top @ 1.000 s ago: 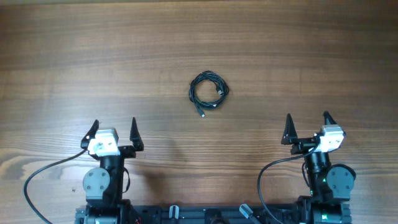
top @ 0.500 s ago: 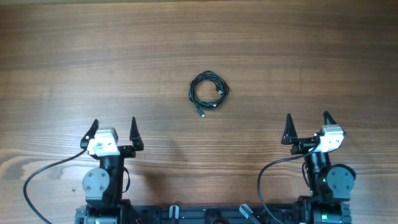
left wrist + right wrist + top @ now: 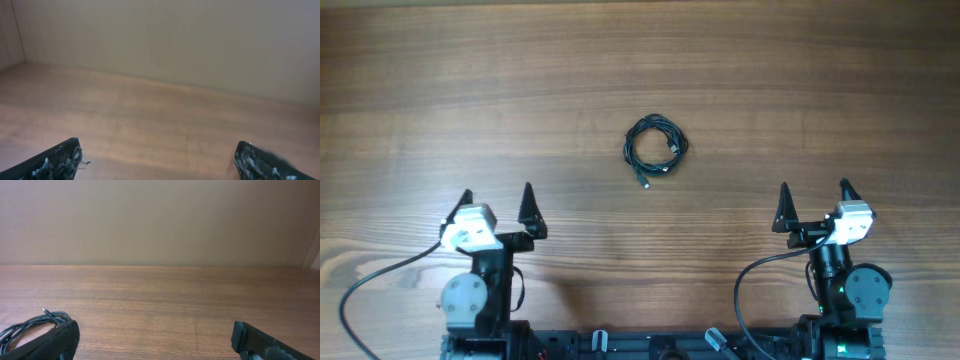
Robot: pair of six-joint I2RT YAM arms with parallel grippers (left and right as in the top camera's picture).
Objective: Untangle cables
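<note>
Midway across the brown wooden tabletop (image 3: 820, 80), the thin black cables (image 3: 656, 146) lie as one small round coil, ahead of and between the wide-open, empty left hand (image 3: 498, 192) and right hand (image 3: 814, 186), about equally far from each

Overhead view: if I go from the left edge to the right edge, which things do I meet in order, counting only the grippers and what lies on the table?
left gripper, open → cables, one small coil on the table, farther from the robot than both grippers → right gripper, open
</note>
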